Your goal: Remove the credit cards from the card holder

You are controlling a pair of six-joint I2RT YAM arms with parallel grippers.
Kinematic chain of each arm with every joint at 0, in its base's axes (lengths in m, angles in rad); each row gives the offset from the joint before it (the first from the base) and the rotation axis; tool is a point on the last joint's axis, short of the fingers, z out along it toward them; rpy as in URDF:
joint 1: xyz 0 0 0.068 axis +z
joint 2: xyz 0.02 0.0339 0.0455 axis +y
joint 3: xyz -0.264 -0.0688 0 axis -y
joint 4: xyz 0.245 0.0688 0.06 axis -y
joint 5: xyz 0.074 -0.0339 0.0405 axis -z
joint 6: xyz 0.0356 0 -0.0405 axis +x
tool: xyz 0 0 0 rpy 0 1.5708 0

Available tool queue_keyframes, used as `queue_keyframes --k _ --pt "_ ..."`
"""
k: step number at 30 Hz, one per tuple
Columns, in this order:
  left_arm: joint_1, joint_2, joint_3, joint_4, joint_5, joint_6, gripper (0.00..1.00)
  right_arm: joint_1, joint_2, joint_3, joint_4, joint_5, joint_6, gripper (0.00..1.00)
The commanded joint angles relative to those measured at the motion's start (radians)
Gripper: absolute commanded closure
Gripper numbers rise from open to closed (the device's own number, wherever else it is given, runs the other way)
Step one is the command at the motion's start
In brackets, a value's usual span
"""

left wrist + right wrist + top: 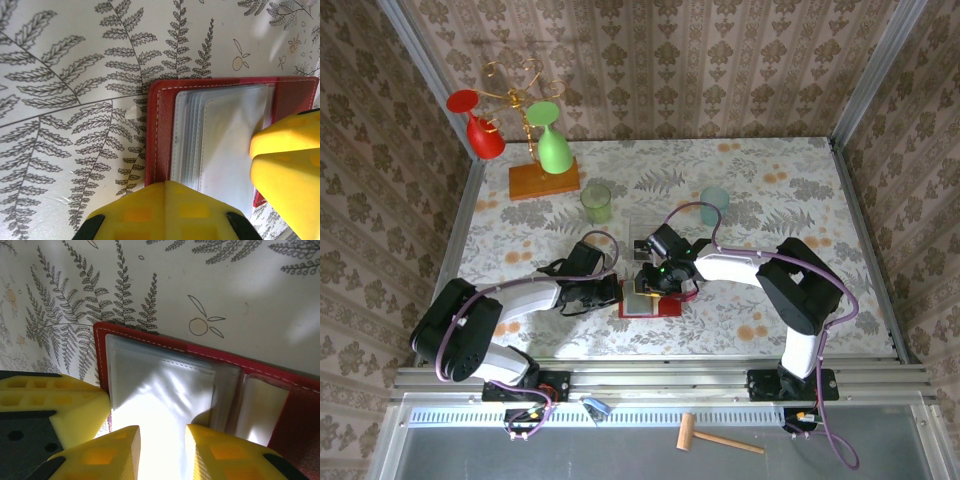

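The red card holder (658, 306) lies open on the fern-print table, its grey clear-plastic pockets (225, 145) fanned upward. My left gripper (172, 184) is shut, its tips pressed together at the holder's left edge, where the red cover (162, 135) meets the pockets. My right gripper (162, 440) is open, and its fingertips (120, 445) straddle the top pocket leaf (160, 390). The left gripper's yellow finger (65, 405) sits beside the holder's corner. Glare whitens the pockets, so the credit cards are hidden.
A clear plastic box (642, 240) stands just behind the holder. Farther back are a green cup (596, 203), a pale blue cup (714, 205) and a wooden stand (543, 181) holding red and green glasses. A wooden mallet (718, 437) lies below the table's front rail.
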Motion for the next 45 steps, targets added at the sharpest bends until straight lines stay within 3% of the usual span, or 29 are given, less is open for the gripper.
queue_keyframes --k 1,33,45 --pt "-0.009 0.007 0.000 -0.040 0.005 0.013 0.98 -0.003 0.000 -0.006 -0.054 0.030 -0.008 0.70" --pt "-0.008 -0.034 0.044 -0.067 0.006 0.004 0.98 -0.025 -0.050 -0.081 0.009 0.020 0.019 0.69" --pt "-0.008 -0.042 0.031 0.083 0.102 -0.078 0.96 -0.025 -0.057 -0.091 0.027 0.012 0.023 0.69"
